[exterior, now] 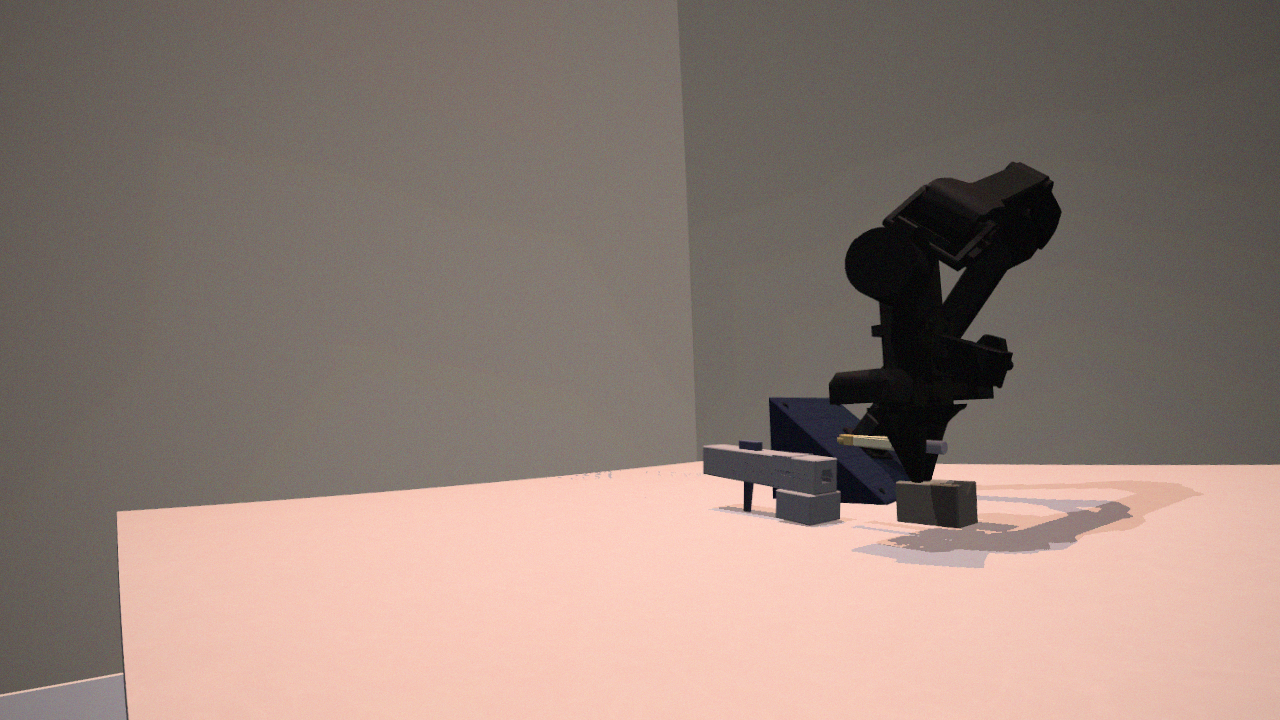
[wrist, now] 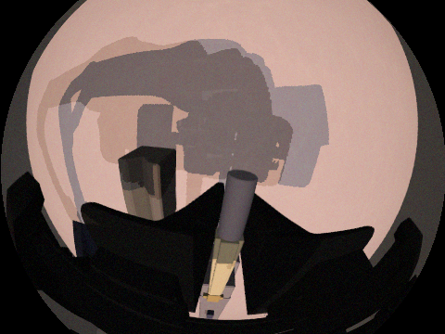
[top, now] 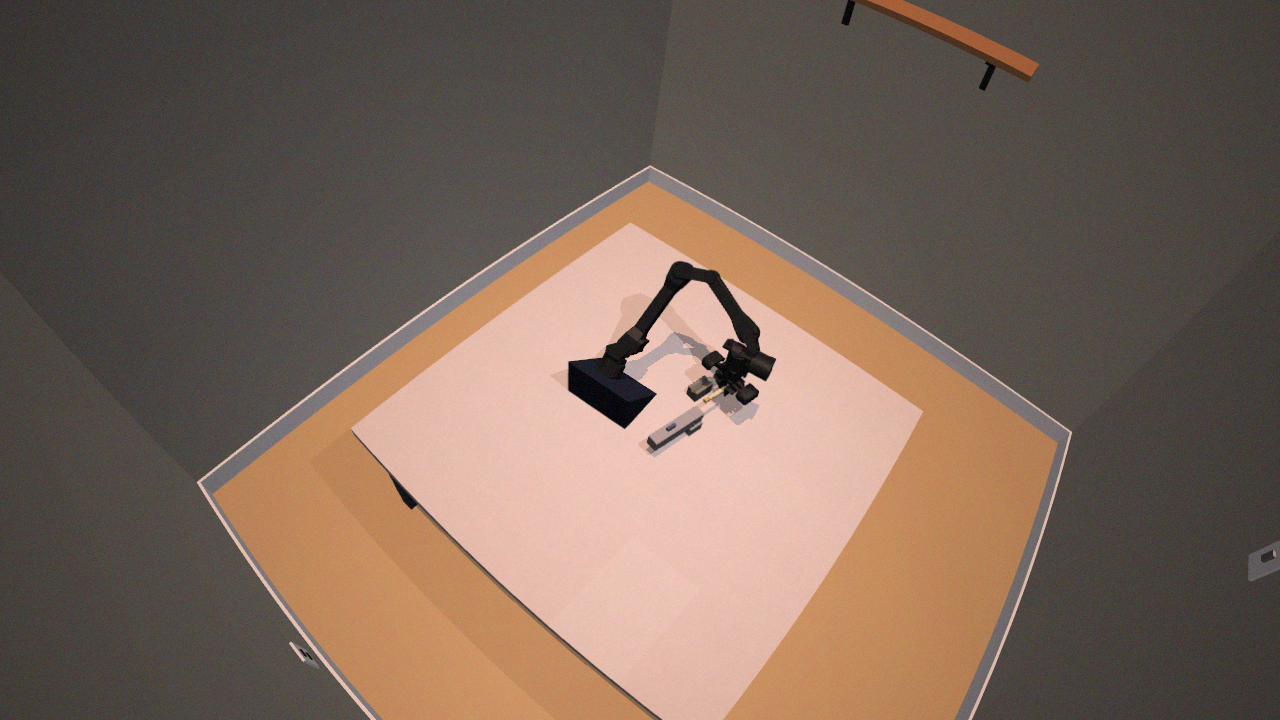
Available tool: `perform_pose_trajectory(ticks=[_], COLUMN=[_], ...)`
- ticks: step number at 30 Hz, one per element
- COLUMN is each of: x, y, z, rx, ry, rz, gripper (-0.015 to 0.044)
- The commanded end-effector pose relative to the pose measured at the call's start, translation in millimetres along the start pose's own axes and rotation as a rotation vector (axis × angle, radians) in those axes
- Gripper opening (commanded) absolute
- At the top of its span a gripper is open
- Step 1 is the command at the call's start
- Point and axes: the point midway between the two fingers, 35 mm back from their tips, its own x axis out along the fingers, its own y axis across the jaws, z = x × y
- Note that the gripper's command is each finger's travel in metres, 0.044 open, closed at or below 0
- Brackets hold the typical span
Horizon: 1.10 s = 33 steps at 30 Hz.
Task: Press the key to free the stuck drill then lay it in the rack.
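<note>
My gripper (top: 729, 388) (exterior: 914, 454) (wrist: 230, 191) is shut on the drill, a thin rod with a yellow body and a grey round end. The drill (top: 712, 395) (exterior: 861, 441) (wrist: 222, 276) is held roughly level above the table, clear of the long grey housing (top: 683, 422) (exterior: 769, 468). The square hole in the housing's near end shows open in the exterior view. The dark key (top: 670, 427) (exterior: 750, 445) sticks up from the housing's top. The rack (top: 694, 392) (exterior: 957, 506) (wrist: 170, 183), a small grey-olive grooved block, stands beside and below the gripper; the fingers hide part of it.
The dark blue arm base (top: 599, 394) (exterior: 801, 438) (wrist: 84, 240) stands beyond the housing and rack in the exterior view. A grey block (exterior: 808, 506) supports the housing's near end. The arm's shadow falls on the pale table (top: 626, 501) (exterior: 447, 591).
</note>
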Motion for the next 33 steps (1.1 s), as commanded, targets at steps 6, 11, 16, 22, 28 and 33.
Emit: perform_pose_trajectory(ticks=[6,11,16,22,28,33], x=[-3.0,-3.7,-4.3,-4.2,-4.3,-5.1], y=[-1.5,-1.9,-2.2,0.9,12.1,20.3], z=[2.4,2.8,3.2,3.7,6.6,9.7], rx=[-0.008,-0.008,-0.009,-0.008,-0.008,-0.008], ry=[-0.004,-0.004,-0.004,-0.004,-0.005,-0.005], rz=[-0.003,-0.003,-0.003,-0.003,-0.003,-0.002], gripper=[0.0000,0.0000,0.0000,0.0000,0.0000,0.0000])
